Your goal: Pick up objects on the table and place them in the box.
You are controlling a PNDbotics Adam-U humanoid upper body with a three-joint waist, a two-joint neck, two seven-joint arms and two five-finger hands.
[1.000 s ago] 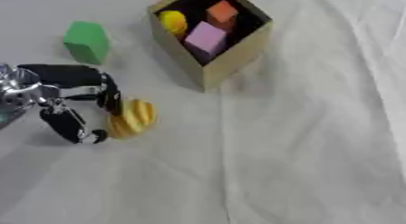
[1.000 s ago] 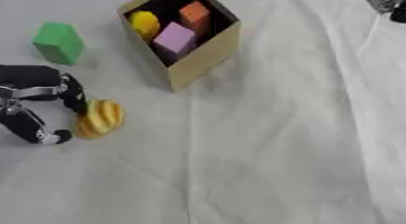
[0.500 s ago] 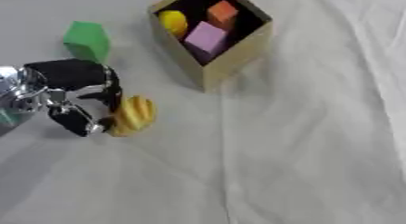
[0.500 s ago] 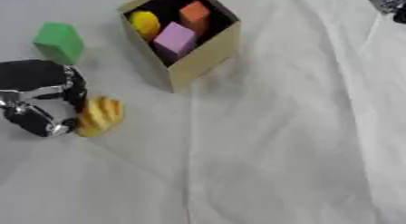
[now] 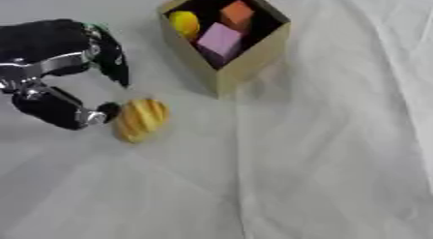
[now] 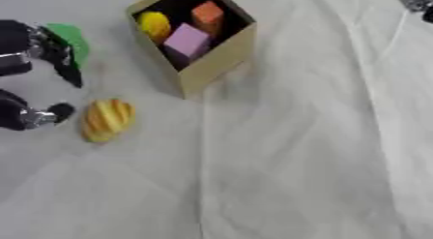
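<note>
The left robot hand (image 5: 64, 73) hangs unclenched over the counter (image 5: 338, 160), thumb tip just beside the ridged yellow pastry (image 5: 140, 119), grasping nothing. If it closes off-centre, the rounded pastry could roll away. The green block (image 6: 70, 39) sits behind its fingers. Compared with a second ago, the robot hand has spread wider. The box (image 5: 245, 64) holds a purple block, an orange block and something yellow.

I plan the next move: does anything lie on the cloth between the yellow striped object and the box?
Nothing visible does. The yellow striped object lies beside the left hand, and only bare white cloth separates it from the box.
</note>
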